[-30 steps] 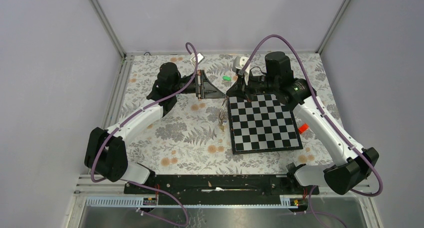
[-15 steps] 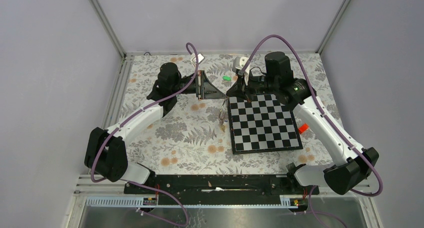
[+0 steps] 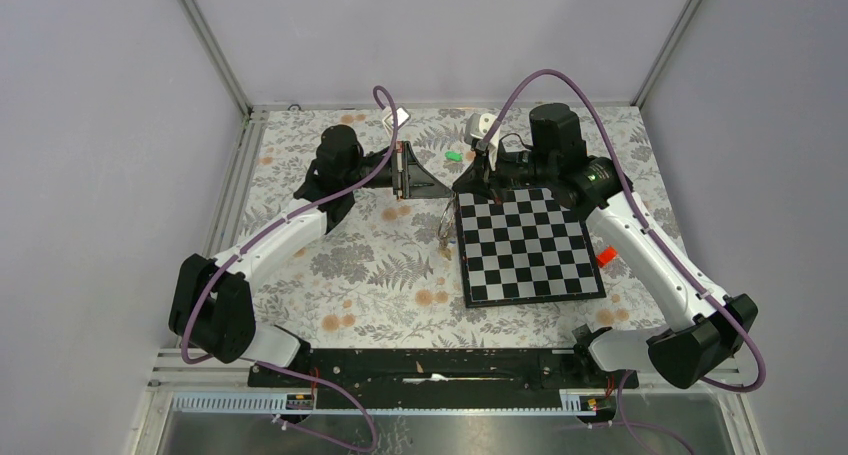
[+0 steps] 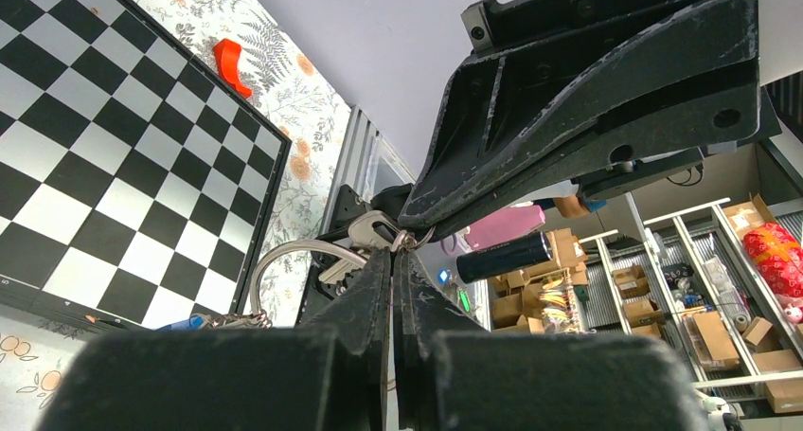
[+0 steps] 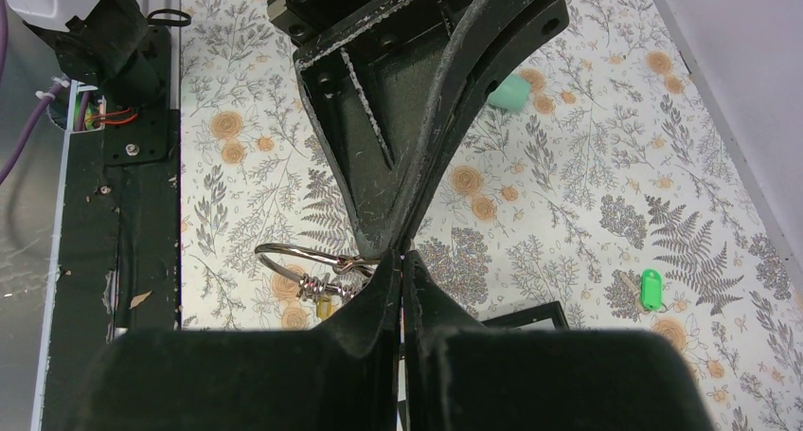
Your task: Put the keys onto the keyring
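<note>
My left gripper [image 3: 438, 187] and right gripper [image 3: 459, 186] meet tip to tip above the mat, just off the chessboard's far left corner. Both are shut. The keyring [image 3: 445, 223], a silvery loop, hangs from the point where they meet. In the right wrist view the keyring [image 5: 301, 257] carries a yellow-headed key, and its end runs into the right gripper [image 5: 402, 260]. In the left wrist view the keyring [image 4: 289, 253] and a silver key blade sit at the left gripper [image 4: 393, 259]. The green-headed key [image 3: 453, 156] lies on the mat; it also shows in the right wrist view [image 5: 650, 287]. I cannot make out the black-headed key.
The chessboard [image 3: 525, 247] lies right of centre, with its corner under the grippers. A small red piece [image 3: 604, 256] lies by its right edge. A mint-coloured object [image 5: 511, 92] sits on the mat beyond the left gripper. The floral mat [image 3: 370, 275] covers the table.
The hanging keyring has turned slightly under the fingertips. Both arms stay where they were.
</note>
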Motion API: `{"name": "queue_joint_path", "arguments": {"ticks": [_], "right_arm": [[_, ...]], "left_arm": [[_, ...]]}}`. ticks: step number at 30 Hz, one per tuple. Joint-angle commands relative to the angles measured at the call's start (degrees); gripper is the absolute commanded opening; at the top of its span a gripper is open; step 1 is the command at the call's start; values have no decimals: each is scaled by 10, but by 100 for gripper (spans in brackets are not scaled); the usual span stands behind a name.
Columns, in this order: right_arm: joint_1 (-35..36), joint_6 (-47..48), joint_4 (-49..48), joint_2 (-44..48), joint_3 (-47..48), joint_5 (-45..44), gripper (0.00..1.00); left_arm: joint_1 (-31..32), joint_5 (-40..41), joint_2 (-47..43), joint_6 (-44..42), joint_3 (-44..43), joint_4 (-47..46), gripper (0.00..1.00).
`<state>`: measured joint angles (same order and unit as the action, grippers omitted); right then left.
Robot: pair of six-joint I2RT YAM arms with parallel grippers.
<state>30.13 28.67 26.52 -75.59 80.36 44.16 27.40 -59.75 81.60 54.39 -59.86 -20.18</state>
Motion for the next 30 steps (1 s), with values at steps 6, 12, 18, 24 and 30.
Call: {"name": "queue_joint_path", "arguments": {"ticks": [6,12,18,24,30], "right_arm": [[-1,13,-44,-4,9,-44,0],[-1,13,-44,-3,7,-44,0],[-1,11,-45,-2,4,-43,0],[-1,12,-46,1,0,-40,0],[-2,22,-40,10,-6,-37,0]], "left_arm": [[21,-57,-28,-7,-13,-17,0],[21,-57,-29,-8,-13,-17,0],[21,-56,-29,-9,-14,-16,0],[21,-58,-30,-10,-14,-15,0],[21,-59,-34,-14,-14,-14,0]]}}
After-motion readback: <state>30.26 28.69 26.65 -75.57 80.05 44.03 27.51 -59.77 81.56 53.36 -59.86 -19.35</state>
